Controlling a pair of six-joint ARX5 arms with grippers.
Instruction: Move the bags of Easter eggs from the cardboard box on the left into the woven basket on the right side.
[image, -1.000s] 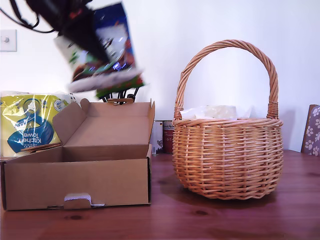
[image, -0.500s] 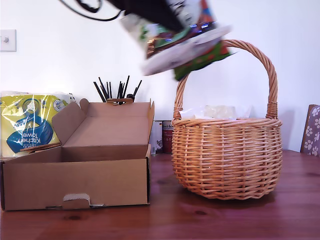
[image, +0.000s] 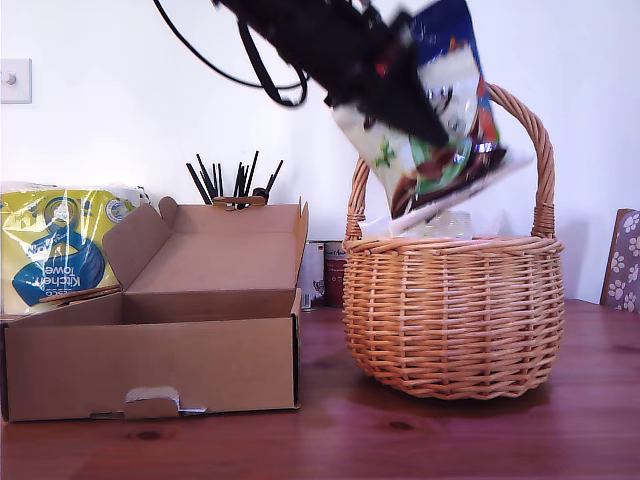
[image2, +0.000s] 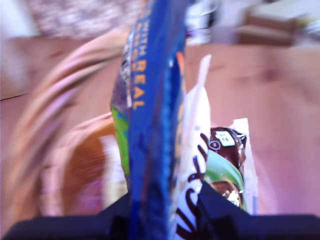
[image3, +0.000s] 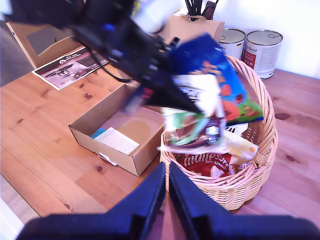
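Observation:
My first gripper (image: 400, 105) is shut on two bags of Easter eggs, a dark blue one (image2: 150, 120) and a cream one (image2: 197, 165). It holds the bags (image: 450, 120) tilted under the arched handle, just above the rim of the woven basket (image: 455, 310). In the second wrist view the held bags (image3: 205, 95) hang over the basket (image3: 255, 175), where a red pouch with white lettering (image3: 207, 162) lies. The cardboard box (image: 160, 350) stands open at the exterior view's left, with only paper slips (image3: 117, 141) inside. My second gripper (image3: 166, 200) hovers high, shut on nothing.
A yellow-blue kitchen towel pack (image: 60, 245) stands behind the box. A holder of black sticks (image: 235, 185) and two tins (image3: 262, 47) sit behind it. A leaflet (image3: 70, 67) and another flat box (image3: 40, 37) lie on the wooden table (image: 400, 440).
My first gripper carried the bags from above the box toward the exterior view's right, then lowered them under the basket handle. Box and basket stayed put.

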